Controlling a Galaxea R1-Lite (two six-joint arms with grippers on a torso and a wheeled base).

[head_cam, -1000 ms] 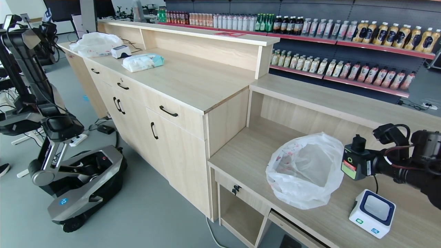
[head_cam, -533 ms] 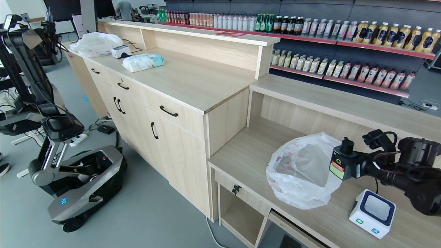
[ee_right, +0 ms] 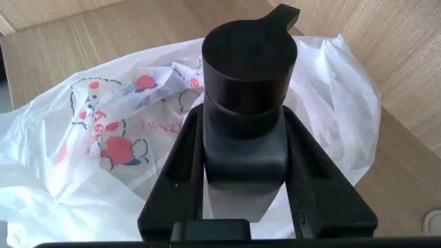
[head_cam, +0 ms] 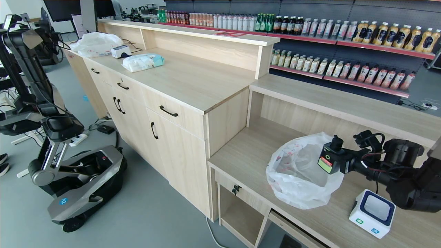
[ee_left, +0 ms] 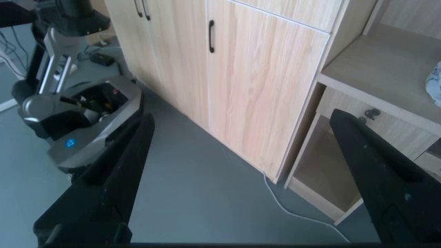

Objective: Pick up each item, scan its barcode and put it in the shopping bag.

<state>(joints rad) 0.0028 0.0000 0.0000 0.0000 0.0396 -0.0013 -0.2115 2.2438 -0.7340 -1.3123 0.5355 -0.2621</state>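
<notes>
My right gripper is shut on a small dark bottle with a black flip cap and a green and red label. It holds the bottle over the right rim of the white shopping bag, which lies open on the low desk. In the right wrist view the bottle sits between the right gripper fingers, with the shopping bag beneath. A white barcode scanner stands on the desk right of the bag. My left gripper hangs open above the floor beside the cabinet.
The taller counter on the left carries a pack of wipes, a second scanner and another plastic bag. Another robot stands on the floor at left. Drink shelves line the back wall.
My right gripper has carried the bottle leftward, from above the scanner's side of the desk to over the bag's rim. The bag and scanner have stayed put.
</notes>
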